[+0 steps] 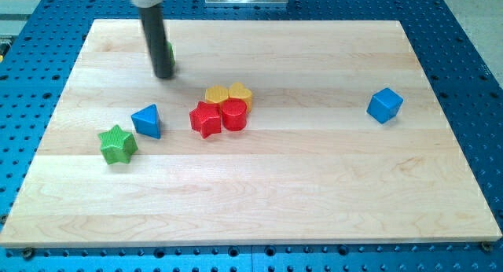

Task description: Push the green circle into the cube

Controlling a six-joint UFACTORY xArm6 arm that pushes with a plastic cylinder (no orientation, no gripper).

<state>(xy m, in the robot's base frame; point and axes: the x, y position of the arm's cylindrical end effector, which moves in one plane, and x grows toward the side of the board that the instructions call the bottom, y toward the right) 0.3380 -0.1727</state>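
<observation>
The green circle (169, 51) is mostly hidden behind my rod at the view's upper left; only a green sliver shows on the rod's right side. My tip (163, 75) rests on the board right in front of it, touching or nearly touching. The blue cube (384, 105) sits far off at the view's right, alone.
A red star (205, 119), a red cylinder (234, 115), a yellow hexagon-like block (217, 94) and a yellow heart (240, 93) cluster at the centre. A blue triangle (147, 120) and a green star (118, 144) lie at the left. The wooden board (314, 193) ends in a blue perforated surround.
</observation>
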